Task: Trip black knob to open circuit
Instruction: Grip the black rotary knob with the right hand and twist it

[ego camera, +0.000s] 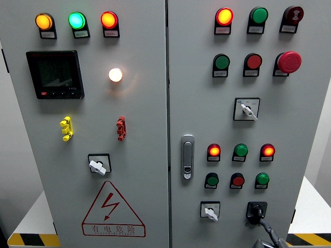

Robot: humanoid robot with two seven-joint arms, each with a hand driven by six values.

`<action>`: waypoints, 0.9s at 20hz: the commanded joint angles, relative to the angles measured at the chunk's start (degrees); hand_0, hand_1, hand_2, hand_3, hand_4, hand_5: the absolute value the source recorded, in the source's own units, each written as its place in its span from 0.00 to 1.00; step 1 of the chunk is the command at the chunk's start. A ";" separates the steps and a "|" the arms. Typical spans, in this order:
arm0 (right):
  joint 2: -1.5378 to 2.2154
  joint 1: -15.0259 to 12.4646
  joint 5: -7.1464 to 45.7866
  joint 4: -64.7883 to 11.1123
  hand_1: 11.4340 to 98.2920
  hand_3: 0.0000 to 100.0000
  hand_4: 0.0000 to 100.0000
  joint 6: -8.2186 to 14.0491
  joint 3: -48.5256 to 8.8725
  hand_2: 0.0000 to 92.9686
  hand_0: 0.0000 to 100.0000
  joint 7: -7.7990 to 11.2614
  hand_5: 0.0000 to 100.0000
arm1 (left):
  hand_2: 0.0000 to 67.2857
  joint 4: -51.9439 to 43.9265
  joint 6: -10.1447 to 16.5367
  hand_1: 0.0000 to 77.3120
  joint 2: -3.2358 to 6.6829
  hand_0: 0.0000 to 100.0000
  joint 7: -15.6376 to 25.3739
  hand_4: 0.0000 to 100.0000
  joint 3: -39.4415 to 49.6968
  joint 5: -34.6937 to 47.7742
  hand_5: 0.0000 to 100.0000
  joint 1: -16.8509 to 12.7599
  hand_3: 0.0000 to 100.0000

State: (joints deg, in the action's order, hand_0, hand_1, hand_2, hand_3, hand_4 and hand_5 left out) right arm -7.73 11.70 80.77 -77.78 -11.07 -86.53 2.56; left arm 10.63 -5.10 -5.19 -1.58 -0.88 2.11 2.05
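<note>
At the bottom right edge, the right hand point(266, 235) reaches up, a dark finger touching the black knob point(256, 211) low on the cabinet's right door point(305, 119); whether it grips cannot be told. Left of it sits a white switch point(210, 211), a silver door handle point(187, 156) above. Lit lamps point(76, 20) line the top.
</note>
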 commanded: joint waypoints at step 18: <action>0.00 -0.01 0.00 -0.79 0.73 0.83 0.95 -0.01 1.01 0.00 1.00 -0.01 1.00 | 0.29 0.00 0.00 0.00 0.00 0.00 0.00 0.10 0.00 0.00 0.09 0.06 0.26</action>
State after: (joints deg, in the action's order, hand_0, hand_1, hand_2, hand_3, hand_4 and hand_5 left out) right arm -7.73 11.68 80.80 -78.43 -11.07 -85.51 2.53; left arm 10.63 -5.10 -5.19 -1.58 -0.88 2.11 2.08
